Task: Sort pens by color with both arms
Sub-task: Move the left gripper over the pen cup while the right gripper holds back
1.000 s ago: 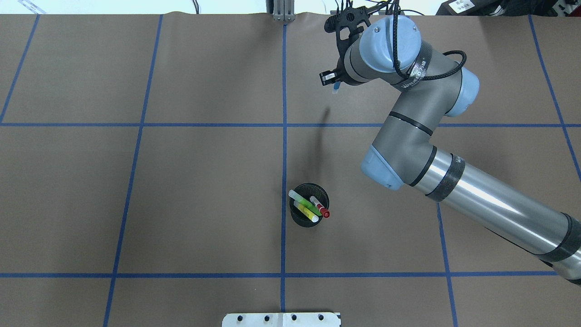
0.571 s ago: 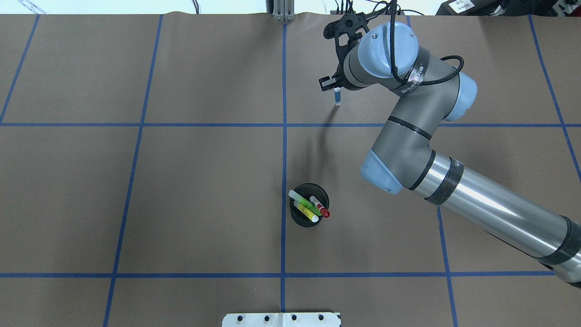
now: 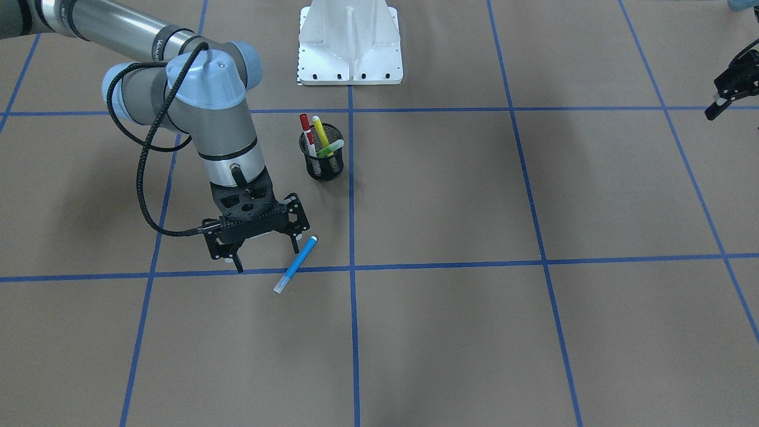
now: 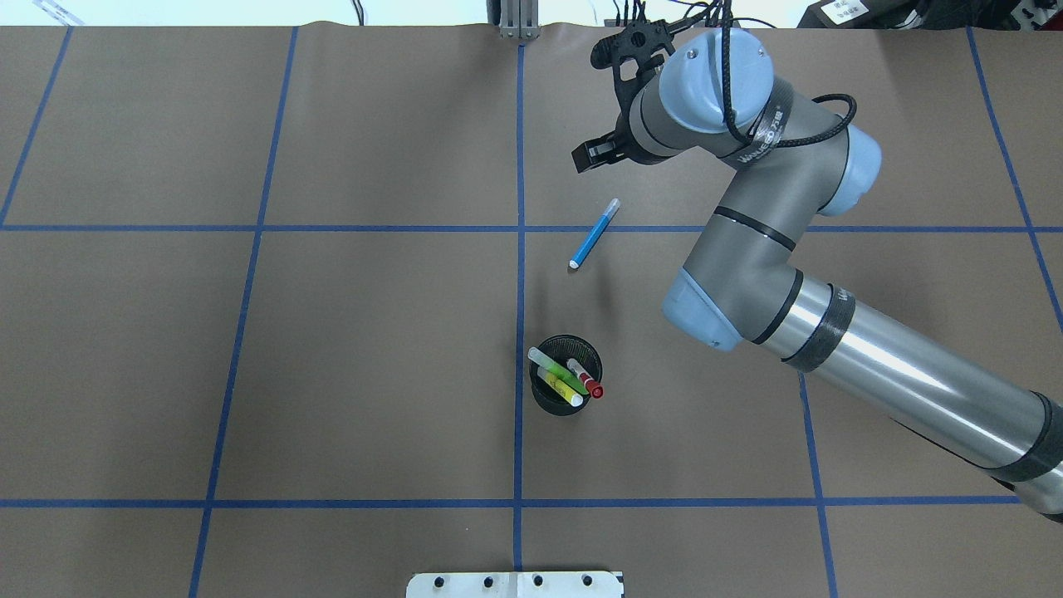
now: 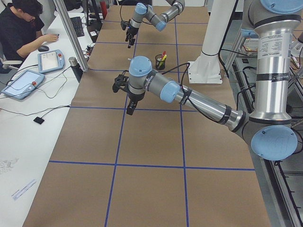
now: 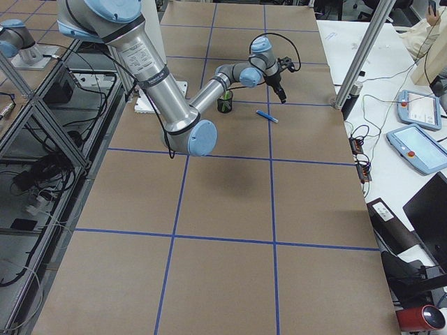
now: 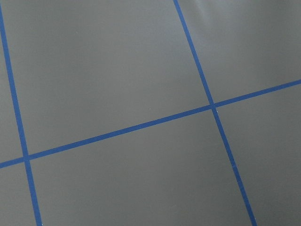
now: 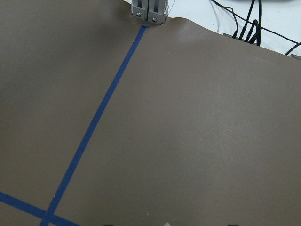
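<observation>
The blue pen (image 3: 295, 264) lies flat on the brown table, across a blue tape line; it also shows in the overhead view (image 4: 595, 234). My right gripper (image 3: 267, 260) hangs well above the table beside the pen, open and empty. One of its fingers (image 4: 586, 156) shows in the overhead view. The red-capped pen (image 4: 586, 380), green pen (image 4: 555, 370) and yellow pen (image 4: 561, 390) stand in the black mesh cup (image 4: 544, 400). My left gripper (image 3: 732, 89) is high at the table's far end, cut by the frame edge; it is open.
The white pedestal base (image 3: 350, 41) stands behind the cup. Blue tape lines divide the table into squares. The right arm's elbow (image 4: 706, 307) hangs over the table to the right of the cup. An operator (image 5: 23, 28) sits at a side desk.
The right gripper held the blue pen upright and lowered it to the table. Now the gripper has opened and the pen lies flat on the table.
</observation>
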{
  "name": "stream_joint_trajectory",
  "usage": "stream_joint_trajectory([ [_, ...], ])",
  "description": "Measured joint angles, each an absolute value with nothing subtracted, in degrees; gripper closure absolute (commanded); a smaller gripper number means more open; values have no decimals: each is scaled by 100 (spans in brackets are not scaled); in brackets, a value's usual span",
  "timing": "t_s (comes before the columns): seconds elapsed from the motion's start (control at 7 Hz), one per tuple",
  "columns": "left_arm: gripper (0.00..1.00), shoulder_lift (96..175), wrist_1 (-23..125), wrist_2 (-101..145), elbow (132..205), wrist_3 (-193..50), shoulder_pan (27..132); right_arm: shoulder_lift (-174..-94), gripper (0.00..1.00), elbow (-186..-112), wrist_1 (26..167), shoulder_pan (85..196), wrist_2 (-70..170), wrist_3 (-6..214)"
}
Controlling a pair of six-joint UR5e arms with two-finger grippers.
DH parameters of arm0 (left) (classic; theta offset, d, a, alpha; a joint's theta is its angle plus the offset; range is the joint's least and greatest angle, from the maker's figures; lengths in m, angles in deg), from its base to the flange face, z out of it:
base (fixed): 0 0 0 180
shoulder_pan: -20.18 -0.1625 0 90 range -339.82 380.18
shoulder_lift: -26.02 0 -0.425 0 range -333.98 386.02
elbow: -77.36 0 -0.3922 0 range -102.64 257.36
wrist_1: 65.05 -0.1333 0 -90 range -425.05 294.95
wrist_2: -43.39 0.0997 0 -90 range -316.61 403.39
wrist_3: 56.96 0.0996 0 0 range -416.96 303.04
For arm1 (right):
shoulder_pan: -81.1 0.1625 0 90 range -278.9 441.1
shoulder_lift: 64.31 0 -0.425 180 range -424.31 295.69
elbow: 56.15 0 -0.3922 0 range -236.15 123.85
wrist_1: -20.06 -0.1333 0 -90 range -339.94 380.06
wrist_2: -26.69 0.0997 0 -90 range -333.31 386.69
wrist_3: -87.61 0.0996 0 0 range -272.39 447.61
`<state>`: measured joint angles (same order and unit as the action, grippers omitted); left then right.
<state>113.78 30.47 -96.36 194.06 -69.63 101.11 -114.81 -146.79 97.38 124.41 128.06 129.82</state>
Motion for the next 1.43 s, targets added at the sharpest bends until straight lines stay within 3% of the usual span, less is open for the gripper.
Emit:
stream_joint_trajectory([
  [0.43, 0, 12045, 2539, -9636, 19427, -7903, 9744, -11575, 2, -15213, 10996, 13148, 14565, 12657],
  [1.43, 1, 14778, 1320, -9192, 19461, -12111, 7535, -11836, 1, -15489, 11174, 13444, 15348, 12635],
])
